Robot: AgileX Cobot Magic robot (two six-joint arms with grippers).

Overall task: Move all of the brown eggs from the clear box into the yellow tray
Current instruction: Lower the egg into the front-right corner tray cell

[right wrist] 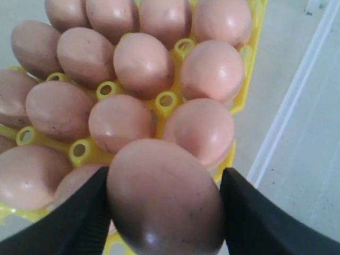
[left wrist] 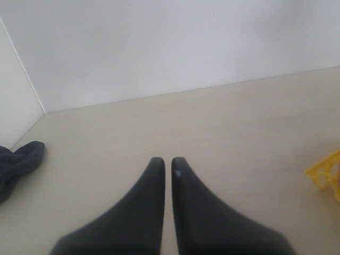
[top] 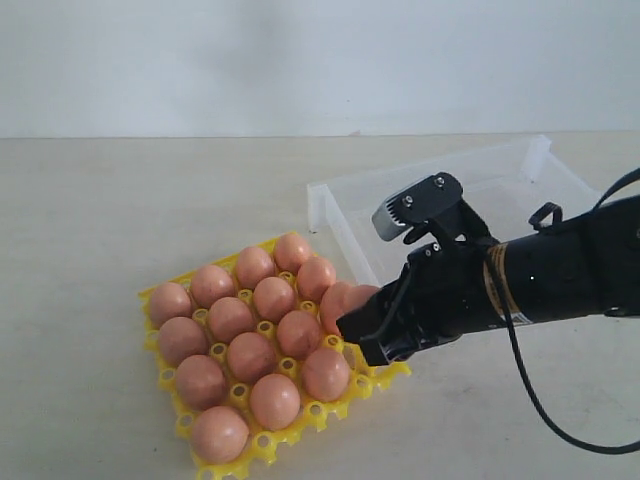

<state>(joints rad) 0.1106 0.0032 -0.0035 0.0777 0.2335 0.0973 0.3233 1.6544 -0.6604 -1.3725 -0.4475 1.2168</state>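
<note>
The yellow tray (top: 262, 444) lies at the front left, with several brown eggs (top: 252, 355) seated in its cups. My right gripper (top: 360, 322) hovers over the tray's right edge, shut on one more brown egg (right wrist: 164, 196) held between its black fingers (right wrist: 85, 215). That egg (top: 362, 297) hangs just above the tray's edge row. The clear box (top: 340, 215) stands behind and to the right, partly hidden by the right arm; no egg shows in its visible part. My left gripper (left wrist: 167, 164) is shut on nothing above bare table, out of the exterior view.
The tray's yellow lattice (right wrist: 166, 100) and the box's white rim (right wrist: 297, 106) both lie close under the right gripper. A corner of the tray (left wrist: 325, 175) and a dark cloth-like object (left wrist: 18, 162) show at the edges of the left wrist view. A white wall backs the table.
</note>
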